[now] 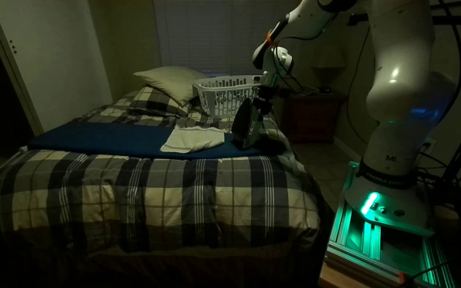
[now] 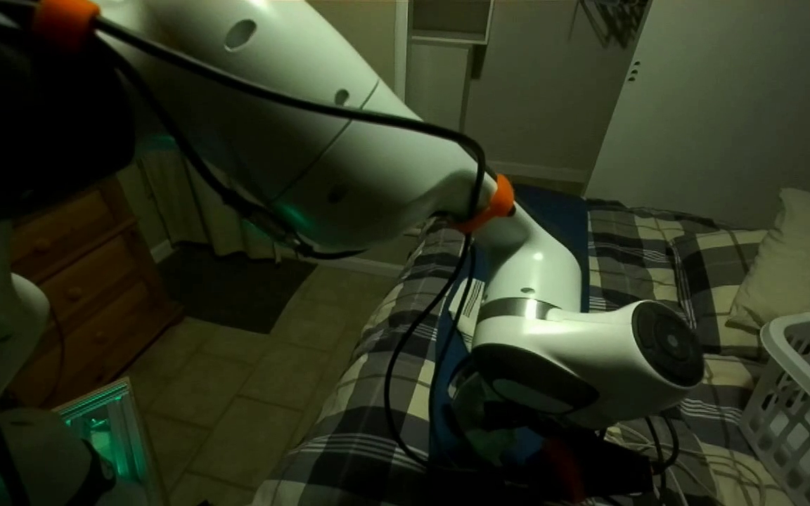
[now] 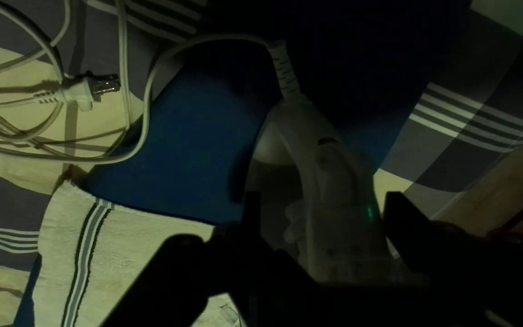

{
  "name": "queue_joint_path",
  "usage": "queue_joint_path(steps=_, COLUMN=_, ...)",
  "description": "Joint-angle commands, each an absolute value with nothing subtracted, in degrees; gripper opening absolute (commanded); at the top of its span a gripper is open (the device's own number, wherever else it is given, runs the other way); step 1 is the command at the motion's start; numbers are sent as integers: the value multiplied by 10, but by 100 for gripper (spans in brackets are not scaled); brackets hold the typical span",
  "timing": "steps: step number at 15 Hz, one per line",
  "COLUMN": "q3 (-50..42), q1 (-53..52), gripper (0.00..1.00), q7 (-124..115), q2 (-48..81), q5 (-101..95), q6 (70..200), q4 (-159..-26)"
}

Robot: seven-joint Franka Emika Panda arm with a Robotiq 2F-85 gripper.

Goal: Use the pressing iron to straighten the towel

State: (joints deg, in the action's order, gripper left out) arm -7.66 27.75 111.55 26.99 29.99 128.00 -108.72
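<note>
Iron (image 1: 241,123) looks stood on end just beside the towel (image 1: 193,140). Gripper (image 3: 323,197) is spread wide, handle (image 3: 329,181) between its jaws, doesn't look clamped. My guess: iron's hard, slick and hefty, so grab mid-handle or it'll twist. Towel's probably soft, bunches easily.

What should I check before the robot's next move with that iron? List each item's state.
1. Gripper lined up with pressing iron: ok; the handle shows between the fingers in the wrist view.
2. Firm grip: not ok; jaws still closing.
3. Iron flat on towel: not ok; it is nose-up, beside the towel.
4. Towel smooth: not ok; looks rumpled.
5. Cord clear of towel: ok in the wrist view.
6. Plugged in: not ok; the plug lies prongs-bare over the plaid bedspread.
</note>
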Motion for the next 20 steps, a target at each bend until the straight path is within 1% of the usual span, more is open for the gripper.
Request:
queue_joint_path(steps=1, q3=-64, q1=295, gripper=64, q7=1128, q2=292, q5=310, q6=1260, q4=-1060)
queue_joint_path(steps=2, q3=-62, q1=296, gripper=42, q7=1129, q2=295, q5=310, q6=1259, q4=-1057)
queue_joint_path(steps=4, q3=-61, q1=297, gripper=37, q7=1127, q2=298, q5=308, q6=1256, q4=-1053)
queue_joint_path(steps=5, q3=-61, q1=298, gripper=31, q7=1125, q2=298, q5=309, q6=1254, q4=-1053)
queue_joint_path(steps=6, q3=-62, q1=297, gripper=22, q7=1123, q2=297, q5=310, q6=1255, q4=-1053)
queue_joint_path(steps=7, q3=-62, q1=297, gripper=16, q7=1121, q2=295, q5=310, q6=1255, q4=-1052)
queue_joint_path(steps=12, q3=-62, q1=289, gripper=14, q7=1102, q2=293, q5=302, q6=1251, q4=-1039)
queue_joint_path(steps=13, q3=-72, q1=276, gripper=14, q7=1080, q2=291, q5=281, q6=1263, q4=-1039)
queue_joint_path(steps=20, q3=-85, q1=239, gripper=14, q7=973, q2=291, q5=181, q6=1217, q4=-985)
